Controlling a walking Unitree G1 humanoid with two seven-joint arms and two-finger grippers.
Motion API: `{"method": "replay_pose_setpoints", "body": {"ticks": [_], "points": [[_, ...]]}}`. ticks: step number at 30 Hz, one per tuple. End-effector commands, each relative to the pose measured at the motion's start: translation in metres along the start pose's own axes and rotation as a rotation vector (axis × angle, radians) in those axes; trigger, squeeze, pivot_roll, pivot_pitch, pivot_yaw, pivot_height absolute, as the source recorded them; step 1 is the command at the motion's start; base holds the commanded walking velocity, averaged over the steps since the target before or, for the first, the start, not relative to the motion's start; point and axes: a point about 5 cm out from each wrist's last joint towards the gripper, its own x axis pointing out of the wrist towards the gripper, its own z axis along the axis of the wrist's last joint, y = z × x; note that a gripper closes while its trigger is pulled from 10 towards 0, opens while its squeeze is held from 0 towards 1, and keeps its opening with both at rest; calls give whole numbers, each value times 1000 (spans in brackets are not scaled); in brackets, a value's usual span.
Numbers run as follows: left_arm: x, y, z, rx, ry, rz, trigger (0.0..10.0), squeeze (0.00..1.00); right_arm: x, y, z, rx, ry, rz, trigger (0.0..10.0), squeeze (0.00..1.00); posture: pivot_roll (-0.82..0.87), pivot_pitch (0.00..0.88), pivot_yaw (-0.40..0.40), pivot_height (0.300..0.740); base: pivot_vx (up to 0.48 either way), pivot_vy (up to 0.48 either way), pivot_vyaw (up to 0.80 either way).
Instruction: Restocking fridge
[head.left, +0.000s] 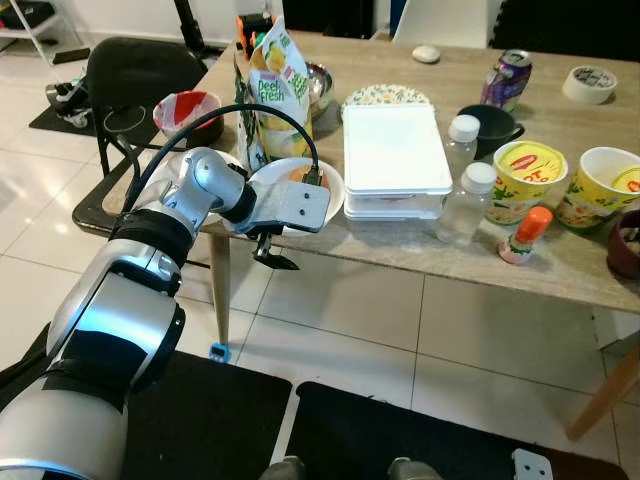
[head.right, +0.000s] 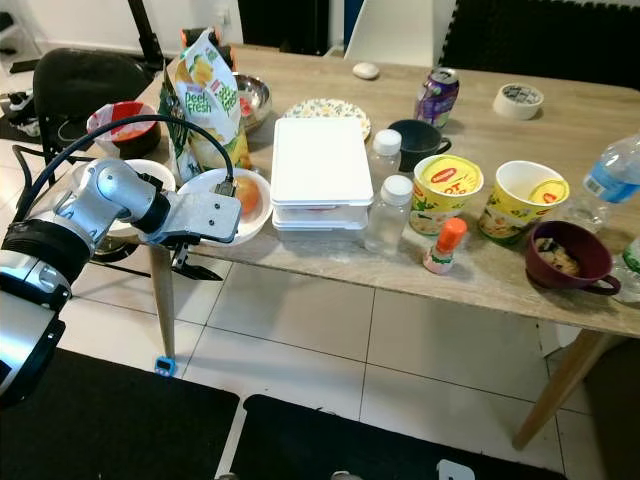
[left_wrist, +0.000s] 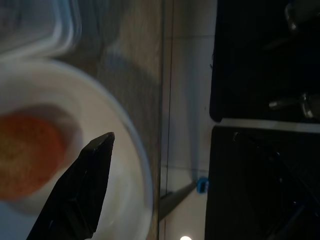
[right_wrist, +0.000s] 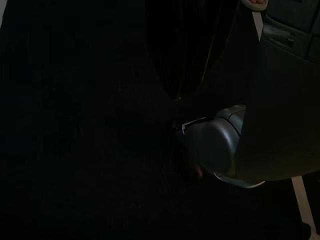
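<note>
The left gripper (head.right: 190, 262) is held at the table's near edge (head.right: 330, 265), just beside the white bowl (head.right: 262, 210) in which an orange fruit (head.right: 249, 199) lies. Whether its jaws are wide or narrow cannot be told; one finger (left_wrist: 82, 192) is seen over the bowl's rim. The white boxes (head.right: 320, 165) are stacked just beside the bowl. Open tiled floor (head.right: 330, 340) is seen below the edge. The right arm hangs idle in the dark.

a home dining area — a wooden table (head.right: 500, 270) crowded with instant noodle cups (head.right: 447, 188), a snack bag (head.right: 205, 100), bowls and bottles, on pale floor tiles (head.right: 330, 340) — a black chair (head.right: 85, 80) beside it.
</note>
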Motion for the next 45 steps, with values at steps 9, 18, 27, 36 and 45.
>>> {"method": "replay_pose_setpoints", "body": {"ticks": [9, 18, 27, 36, 45], "points": [[0, 8, -4, -4, 104, 77, 10000, 0, -3, -3, -15, 35, 23, -15, 10000, 0, -59, 167, 62, 740, 0, 0, 0], [3, 12, -6, 64, 211, 118, 10000, 0, -3, 2, -17, 50, 19, -8, 10000, 0, -51, 191, 82, 740, 0, 0, 0], [15, 8, -3, 101, 232, 105, 10000, 0, -4, -2, -17, 61, 17, -19, 10000, 0, -67, 198, 84, 740, 0, 0, 0], [23, 7, -1, 136, 257, 111, 784, 0, -4, -2, -19, 68, 17, -21, 10000, 0, -77, 202, 86, 740, 0, 0, 0], [25, 7, 0, 154, 264, 113, 0, 0, -5, -3, -20, 77, 16, -25, 10000, 0, -80, 202, 87, 740, 0, 0, 0]]}}
